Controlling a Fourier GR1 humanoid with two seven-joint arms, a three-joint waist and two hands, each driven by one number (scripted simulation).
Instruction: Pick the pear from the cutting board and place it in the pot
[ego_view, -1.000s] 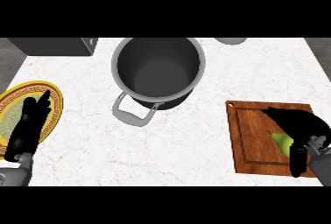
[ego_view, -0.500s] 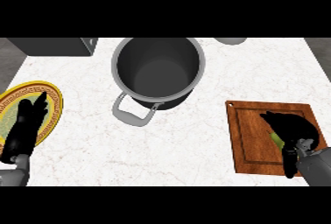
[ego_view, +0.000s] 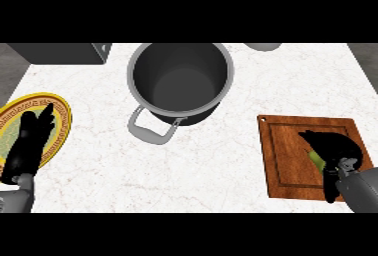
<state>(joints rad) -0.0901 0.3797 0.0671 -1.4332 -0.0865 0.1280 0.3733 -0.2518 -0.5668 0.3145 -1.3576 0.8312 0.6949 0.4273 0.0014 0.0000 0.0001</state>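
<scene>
— Pear (ego_view: 316, 156), where is it sitting?

— On the board (ego_view: 284, 155), at its right side. Only a green sliver is showing at the left of the right hand (ego_view: 336, 150), whose fingers are curling over it.

— Is the hand gripping it?

— It is covering the pear with the fingers bent round it, low against the wood.

— And the pot (ego_view: 179, 80)?

— It is standing well apart, up near the counter's far edge, with one loop handle pointing toward the near left.

— What is the left hand (ego_view: 29, 142) doing?

— It is lying straight-fingered over a yellow-rimmed plate (ego_view: 60, 107) at the left edge, holding nothing.

— Is any writing showing?

— No readable label is showing; the plate's rim is carrying only a red pattern.
</scene>
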